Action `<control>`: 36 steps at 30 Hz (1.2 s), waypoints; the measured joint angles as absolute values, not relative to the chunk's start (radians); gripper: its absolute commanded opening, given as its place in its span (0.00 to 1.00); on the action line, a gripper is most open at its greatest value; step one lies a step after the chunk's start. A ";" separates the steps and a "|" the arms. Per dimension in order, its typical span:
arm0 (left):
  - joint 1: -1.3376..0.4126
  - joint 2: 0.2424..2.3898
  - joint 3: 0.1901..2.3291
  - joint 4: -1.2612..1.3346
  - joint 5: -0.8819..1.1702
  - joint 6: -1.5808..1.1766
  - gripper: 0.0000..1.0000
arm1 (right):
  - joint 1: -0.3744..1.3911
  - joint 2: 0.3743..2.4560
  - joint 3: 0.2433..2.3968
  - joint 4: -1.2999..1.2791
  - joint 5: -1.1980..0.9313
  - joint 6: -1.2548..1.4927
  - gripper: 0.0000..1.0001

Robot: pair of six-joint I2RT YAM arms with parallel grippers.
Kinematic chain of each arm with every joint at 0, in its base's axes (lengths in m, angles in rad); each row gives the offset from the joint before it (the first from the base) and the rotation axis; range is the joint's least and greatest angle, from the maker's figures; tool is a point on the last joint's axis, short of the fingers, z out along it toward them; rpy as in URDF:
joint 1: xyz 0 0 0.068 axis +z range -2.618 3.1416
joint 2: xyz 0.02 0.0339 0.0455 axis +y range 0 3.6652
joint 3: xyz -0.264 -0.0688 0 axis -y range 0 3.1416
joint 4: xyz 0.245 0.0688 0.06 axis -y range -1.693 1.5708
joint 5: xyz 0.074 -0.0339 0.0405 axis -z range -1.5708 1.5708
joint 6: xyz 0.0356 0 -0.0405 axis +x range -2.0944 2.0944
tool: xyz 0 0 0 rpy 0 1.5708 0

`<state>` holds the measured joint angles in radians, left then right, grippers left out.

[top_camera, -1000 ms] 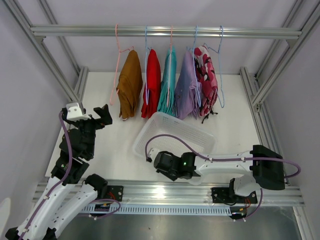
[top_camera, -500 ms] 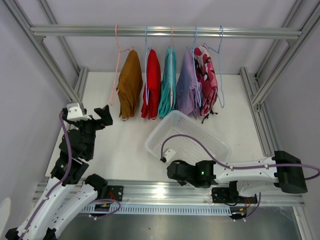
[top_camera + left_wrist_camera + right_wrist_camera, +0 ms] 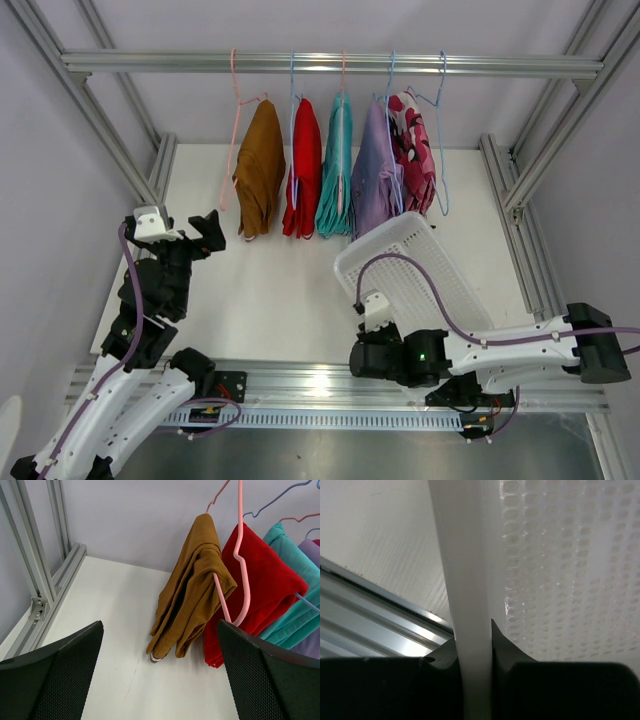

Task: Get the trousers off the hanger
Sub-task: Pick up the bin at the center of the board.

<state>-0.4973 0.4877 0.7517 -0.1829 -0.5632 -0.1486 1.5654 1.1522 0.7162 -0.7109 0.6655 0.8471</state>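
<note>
Five pairs of trousers hang on wire hangers from the rail (image 3: 330, 63): mustard-brown (image 3: 260, 165), red (image 3: 304, 170), teal (image 3: 336, 165), lilac (image 3: 372, 170), and pink camouflage (image 3: 413, 155). My left gripper (image 3: 190, 232) is open and empty, left of and nearer than the mustard pair. In the left wrist view its gripper (image 3: 160, 630) faces the mustard pair (image 3: 192, 590) on a pink hanger (image 3: 239, 555), with the red pair (image 3: 260, 585) beside it. My right gripper (image 3: 385, 325) is shut on the near rim of a white mesh basket (image 3: 420, 270); the rim (image 3: 465, 580) sits between its jaws (image 3: 472, 645).
Aluminium frame posts stand at the left (image 3: 160, 165) and right (image 3: 500, 170) of the white table. A rail (image 3: 330, 380) runs along the near edge. A blue hanger (image 3: 442, 140) holds the camouflage pair.
My right arm has swung the basket to the right, turning it. The left arm and the trousers have not moved.
</note>
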 measured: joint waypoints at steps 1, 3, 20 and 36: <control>-0.497 0.488 0.752 -0.183 -0.563 -0.149 1.00 | 1.575 1.140 0.716 -0.744 0.686 0.900 0.00; -0.497 0.488 0.752 -0.183 -0.562 -0.149 0.99 | 1.600 1.110 0.717 -0.788 0.720 0.979 0.00; -0.497 0.488 0.752 -0.184 -0.561 -0.149 0.99 | 1.671 0.895 0.765 -1.360 0.986 1.758 0.00; -0.497 0.491 0.752 -0.187 -0.546 -0.149 0.99 | 0.913 0.690 0.852 -1.058 0.786 1.114 0.00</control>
